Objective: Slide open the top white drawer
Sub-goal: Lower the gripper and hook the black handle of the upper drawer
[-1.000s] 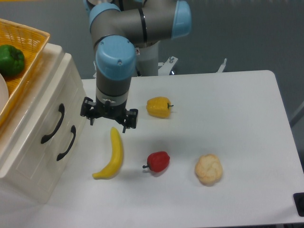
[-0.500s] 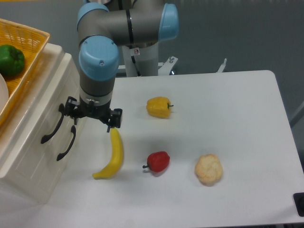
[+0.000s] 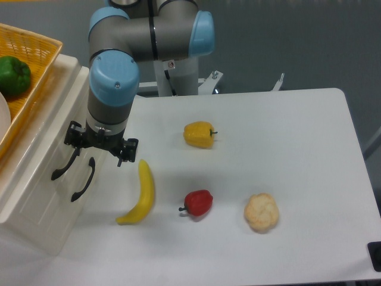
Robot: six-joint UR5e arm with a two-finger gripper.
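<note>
The top white drawer (image 3: pixel 43 152) is the upper panel of the cream cabinet at the left, and its front sits flush with the cabinet. Its curved black handle (image 3: pixel 61 170) runs diagonally down the panel. My gripper (image 3: pixel 99 146) hangs pointing down at the upper end of that handle, partly covering it. The jaws look spread apart, one side over the handle's top end and the other toward the table. I see nothing held between them. Whether a finger touches the handle is hard to tell from above.
The lower drawer's black handle (image 3: pixel 83 180) lies just below right of the top one. A banana (image 3: pixel 141 193), a red pepper (image 3: pixel 198 202), a yellow pepper (image 3: pixel 199 134) and a cauliflower (image 3: pixel 261 212) lie on the table. A yellow basket (image 3: pixel 36 53) with a green pepper (image 3: pixel 13 74) sits on the cabinet.
The arm has swung left from above the banana to the cabinet front, bringing the gripper over the top handle's upper end. The drawers and the food have not moved.
</note>
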